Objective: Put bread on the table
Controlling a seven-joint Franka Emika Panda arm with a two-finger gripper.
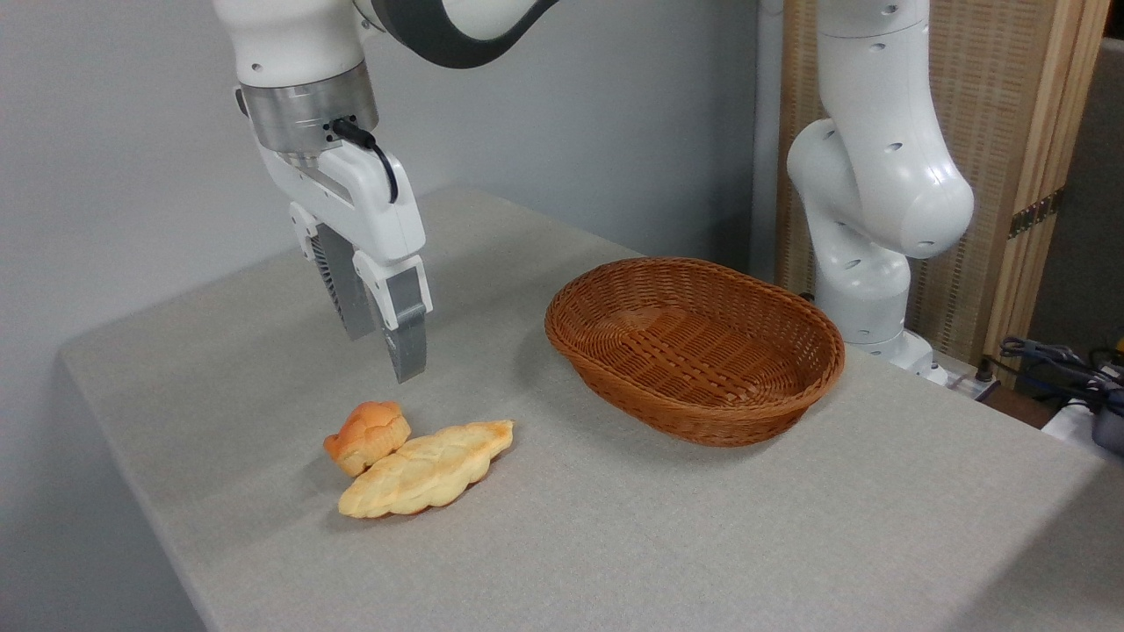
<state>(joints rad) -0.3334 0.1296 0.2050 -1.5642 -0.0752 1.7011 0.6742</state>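
grey fabric table point(702, 544), rounded corners, light grey wall behind. on it, left of centre: bread point(367, 436), small orange-brown knotted bun, glossy top, resting on the cloth and touching the left end of a pale-yellow braided loaf point(427, 469) lying flat beside it. gripper point(385, 349) above the bun, apart from it, pointing down with a slight tilt; 2 fingers apart, only a narrow gap visible from this angle, nothing between them; cannot tell for sure how far open. black cable plugged in at the wrist. brown oval wicker basket point(694, 349) to the right, well apart from both breads, nothing visible inside. white arm base at back right, wooden screen behind it.
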